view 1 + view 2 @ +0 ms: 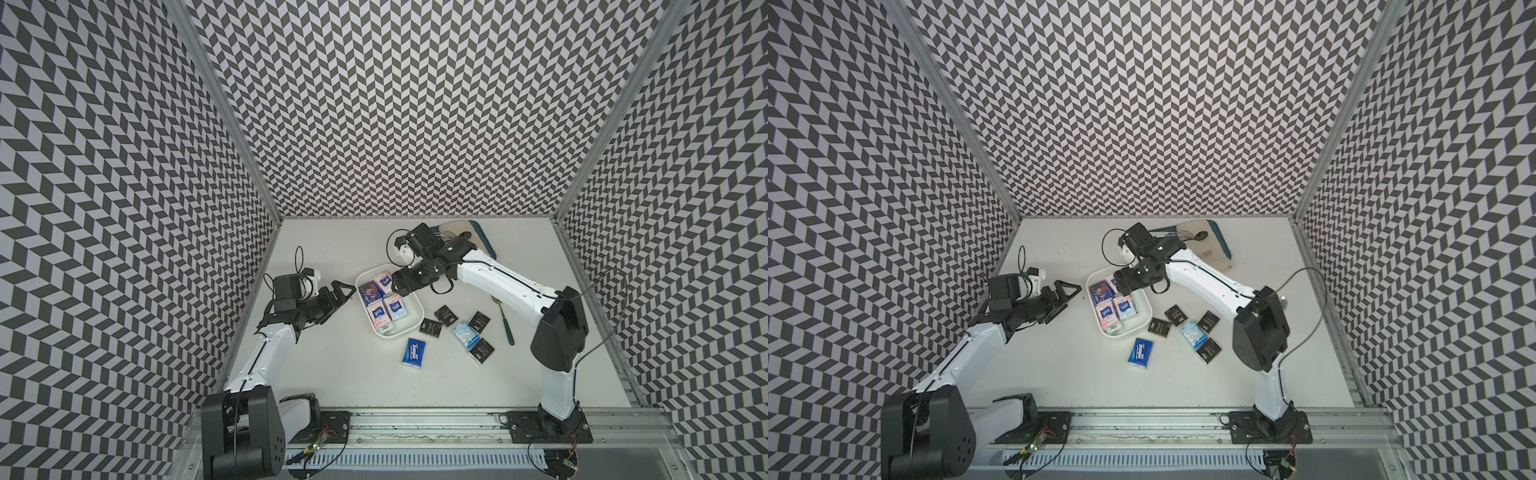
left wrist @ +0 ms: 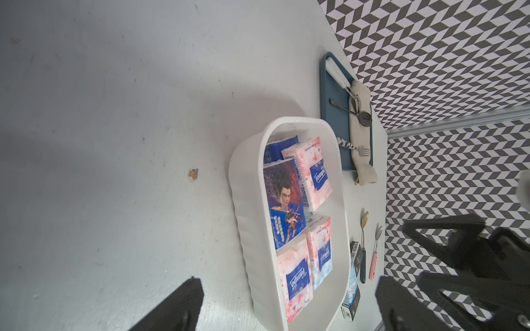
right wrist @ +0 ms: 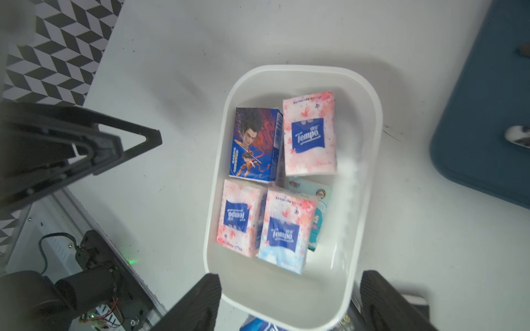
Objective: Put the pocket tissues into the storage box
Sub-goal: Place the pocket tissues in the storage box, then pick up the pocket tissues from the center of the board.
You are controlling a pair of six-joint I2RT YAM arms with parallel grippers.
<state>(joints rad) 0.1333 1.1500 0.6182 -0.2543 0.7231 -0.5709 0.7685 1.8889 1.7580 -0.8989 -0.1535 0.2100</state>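
The white storage box (image 1: 418, 309) lies mid-table, and several pocket tissues lie flat in it: pink-white packets (image 3: 308, 133) and a dark blue picture packet (image 3: 253, 144). More packets lie loose on the table to its right: a dark blue one (image 1: 414, 352), a pale blue one (image 1: 462, 332) and several black ones (image 1: 445, 316). My right gripper (image 1: 395, 283) hangs open over the box's far end, with nothing between its fingers (image 3: 205, 301). My left gripper (image 1: 348, 289) stands open just left of the box, also holding nothing.
A flat blue tray (image 1: 487, 239) with cutlery and a beige cloth sits at the back, partly under my right arm. A gold spoon with a green handle (image 1: 506, 326) lies right of the loose packets, beside a pink-handled spoon (image 2: 373, 259). Patterned walls close in three sides.
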